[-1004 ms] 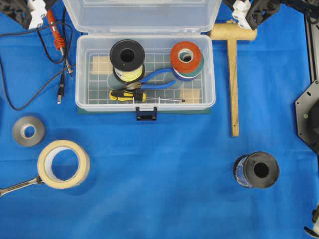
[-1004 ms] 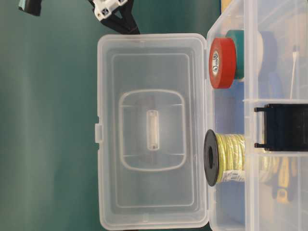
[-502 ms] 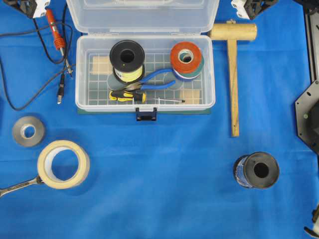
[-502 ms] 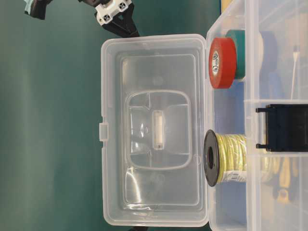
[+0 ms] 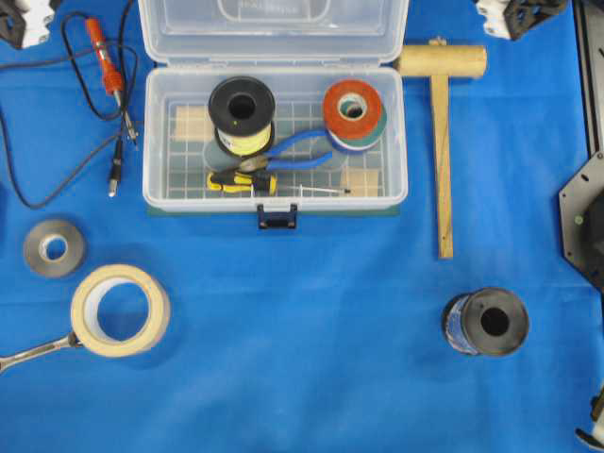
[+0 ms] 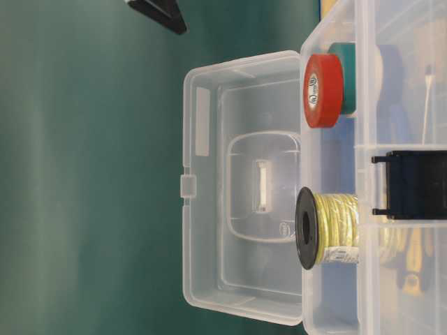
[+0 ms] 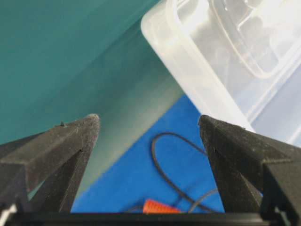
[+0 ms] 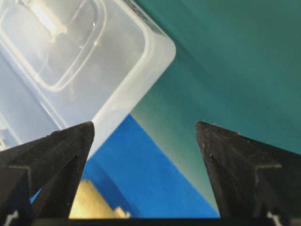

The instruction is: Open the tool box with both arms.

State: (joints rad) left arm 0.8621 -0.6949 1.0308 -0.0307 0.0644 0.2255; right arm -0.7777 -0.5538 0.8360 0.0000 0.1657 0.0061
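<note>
The tool box (image 5: 152,142) stands at the back middle of the blue cloth with its clear lid (image 5: 274,28) swung up and leaning back; the lid (image 6: 244,188) shows tilted in the table-level view. The dark blue latch (image 5: 277,217) hangs at the front. Inside lie a black spool of yellow wire (image 5: 242,113), red tape (image 5: 351,109), blue pliers (image 5: 297,151) and a screwdriver (image 5: 243,181). My left gripper (image 7: 148,122) is open, off the lid's left corner and touching nothing. My right gripper (image 8: 146,125) is open, off the lid's right corner, also empty.
A wooden mallet (image 5: 441,142) lies right of the box. A black spool (image 5: 486,323) stands front right. Masking tape (image 5: 120,310), a grey roll (image 5: 53,248) and a wrench (image 5: 33,354) are front left. An orange soldering iron (image 5: 102,57) and its cable lie beside the box's left.
Both grippers have drawn back toward the far corners, away from the lid. The lid has tipped farther back.
</note>
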